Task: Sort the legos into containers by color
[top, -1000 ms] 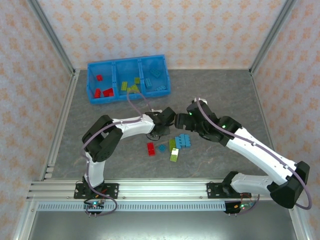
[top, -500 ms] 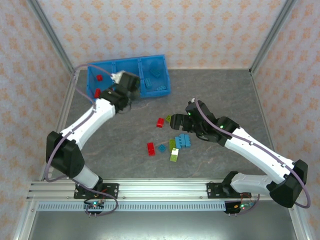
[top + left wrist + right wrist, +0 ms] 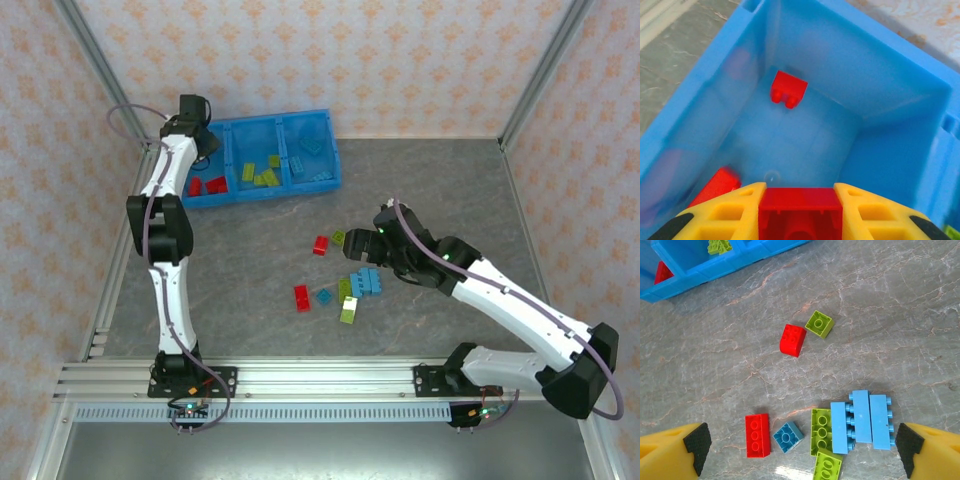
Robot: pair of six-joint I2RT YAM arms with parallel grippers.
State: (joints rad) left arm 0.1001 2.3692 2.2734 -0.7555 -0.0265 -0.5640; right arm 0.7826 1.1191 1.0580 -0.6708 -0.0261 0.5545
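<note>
Left wrist view — the left hand (image 3: 800,201) grips a glossy red lego (image 3: 800,210) over a bright-blue container (image 3: 890,115).

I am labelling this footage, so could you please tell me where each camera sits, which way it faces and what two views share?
Top external: fixed above and behind the arm bases, looking down on the table, blue tray and both arms.
Left wrist: on the left gripper, facing down into the tray's left compartment; its yellow fingers clamp a red brick.
Right wrist: on the open right gripper, facing down at loose legos; both fingertips show.
Shared: top and right wrist both show those legos.
</note>
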